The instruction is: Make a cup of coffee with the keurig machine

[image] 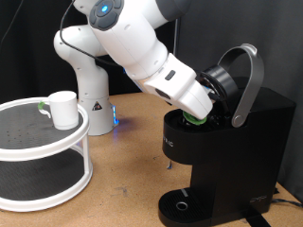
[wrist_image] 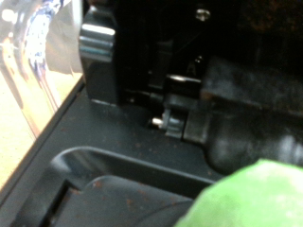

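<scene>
One keurig machine point(image: 237, 142) fills the exterior view's right side, its silver-grey lid handle point(image: 248, 80) raised and tilted back, and my gripper point(image: 201, 113) is pushed down into the opened brew head, right at its round black rim. There is little room there: the lifted lid stands just beside my wrist on one side and the rim of the chamber sits close under me, while the wooden table point(image: 133, 142) on the exterior view's left of the machine lies open. A patch of green point(image: 196, 118) shows at my fingertips against the black opening, but my fingers are hidden by my own white hand, so I cannot tell whether they are spread or closed, nor whether that green thing is between them. One cup point(image: 62, 109), white with a greenish handle, stands upright on the upper shelf of one white two-level round rack point(image: 47, 151) at the exterior view's left, well apart from the machine and from me. One circular drip tray point(image: 180, 203) sits at the machine's foot, with no cup on it. The wrist view gives what the exterior view hides: dark plastic walls of the machine's interior point(wrist_image: 189, 104) close around, a blurred green mass point(wrist_image: 256, 199) filling one corner, and the wooden table point(wrist_image: 38, 57) at the picture's edge. It shows neither cup nor rack.
</scene>
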Controlling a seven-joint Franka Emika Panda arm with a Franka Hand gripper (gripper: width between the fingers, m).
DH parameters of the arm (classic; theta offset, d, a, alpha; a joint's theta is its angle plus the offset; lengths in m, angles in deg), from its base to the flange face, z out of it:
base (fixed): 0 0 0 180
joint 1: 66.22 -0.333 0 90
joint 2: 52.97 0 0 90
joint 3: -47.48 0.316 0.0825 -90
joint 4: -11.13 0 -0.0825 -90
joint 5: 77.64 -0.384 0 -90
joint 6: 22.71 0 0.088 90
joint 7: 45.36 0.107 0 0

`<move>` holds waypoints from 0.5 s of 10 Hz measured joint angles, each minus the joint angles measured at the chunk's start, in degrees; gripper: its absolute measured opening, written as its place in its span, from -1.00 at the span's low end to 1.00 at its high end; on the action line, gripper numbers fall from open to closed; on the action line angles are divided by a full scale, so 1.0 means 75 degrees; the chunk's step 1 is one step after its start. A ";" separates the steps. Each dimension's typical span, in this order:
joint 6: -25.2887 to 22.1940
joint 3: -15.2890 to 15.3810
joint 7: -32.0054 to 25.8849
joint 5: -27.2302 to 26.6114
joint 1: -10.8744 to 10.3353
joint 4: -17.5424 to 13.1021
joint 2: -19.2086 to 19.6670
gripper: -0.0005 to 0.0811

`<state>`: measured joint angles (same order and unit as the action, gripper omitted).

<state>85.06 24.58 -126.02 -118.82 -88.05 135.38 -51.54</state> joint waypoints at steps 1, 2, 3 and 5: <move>-0.0018 0.0010 -0.0009 -0.0022 0.0000 0.0000 -0.0002 0.98; -0.0074 0.0022 -0.0040 -0.0052 -0.0001 -0.0001 -0.0007 0.98; -0.0193 0.0028 -0.0129 -0.0078 -0.0001 -0.0002 -0.0027 0.98; -0.0505 0.0010 -0.0344 -0.0072 0.0027 0.0040 -0.0103 0.98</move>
<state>81.28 24.66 -128.60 -119.36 -87.85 135.68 -52.32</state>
